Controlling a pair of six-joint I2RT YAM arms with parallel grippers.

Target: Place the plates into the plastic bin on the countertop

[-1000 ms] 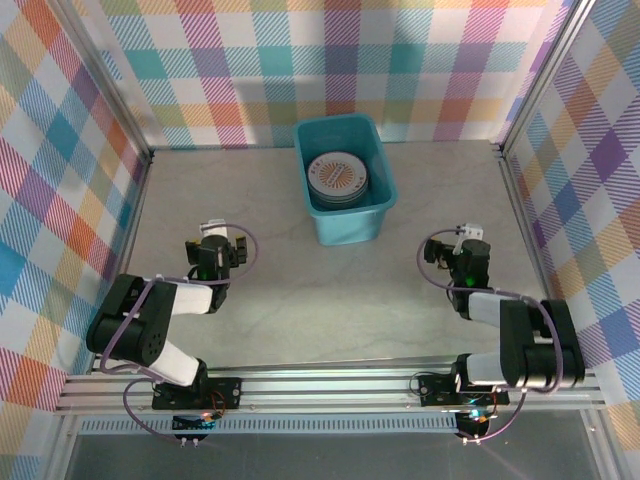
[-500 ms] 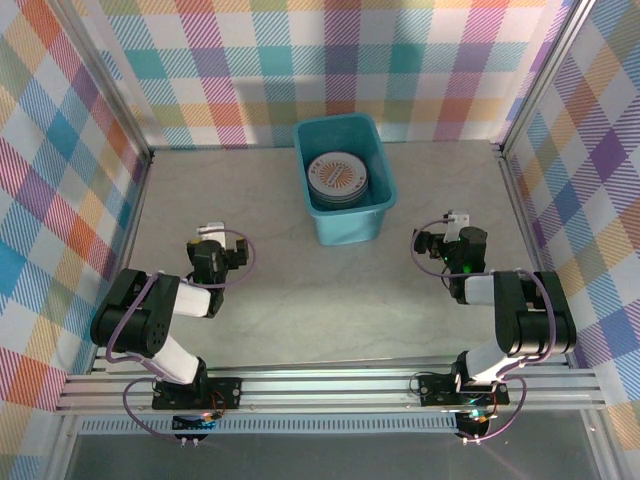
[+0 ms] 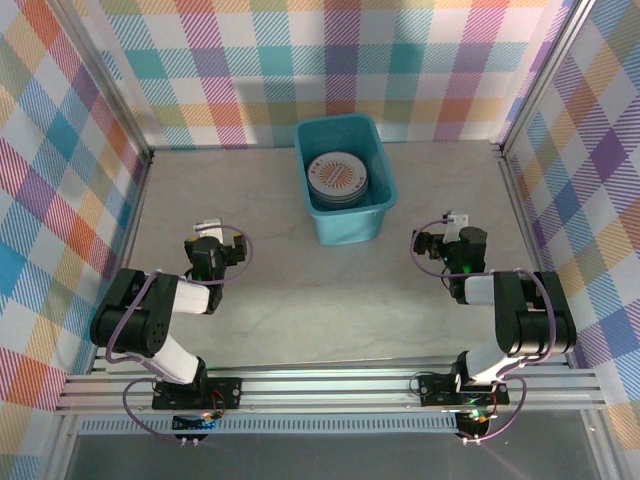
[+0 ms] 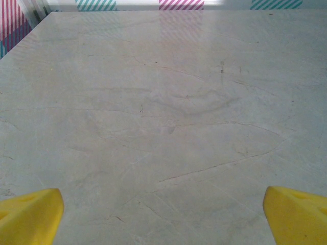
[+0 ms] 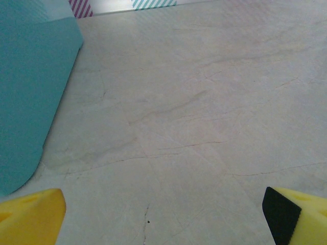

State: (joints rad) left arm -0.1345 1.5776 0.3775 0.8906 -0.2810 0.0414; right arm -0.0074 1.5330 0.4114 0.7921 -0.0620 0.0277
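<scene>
The plastic bin (image 3: 350,222) stands at the back middle of the countertop (image 3: 300,300). Inside it lies a stack of plates (image 3: 338,177), the top one white with an orange sunburst centre. My left gripper (image 3: 209,240) rests low at the front left, well clear of the bin. It is open, its yellow fingertips (image 4: 30,217) wide apart over bare countertop (image 4: 168,127). My right gripper (image 3: 452,233) sits low at the front right, also open with nothing between its fingertips (image 5: 31,217). The bin's teal wall (image 5: 28,92) is to its left, apart from it.
Aluminium rails (image 3: 320,385) run along the near edge, and plaid walls (image 3: 70,190) close off the left, right and back. Both arms are folded back close to their bases.
Over the last second the right gripper shifted a little back and left as its arm folded in, and the left gripper barely moved. Both have held still since. Jaws unchanged.
</scene>
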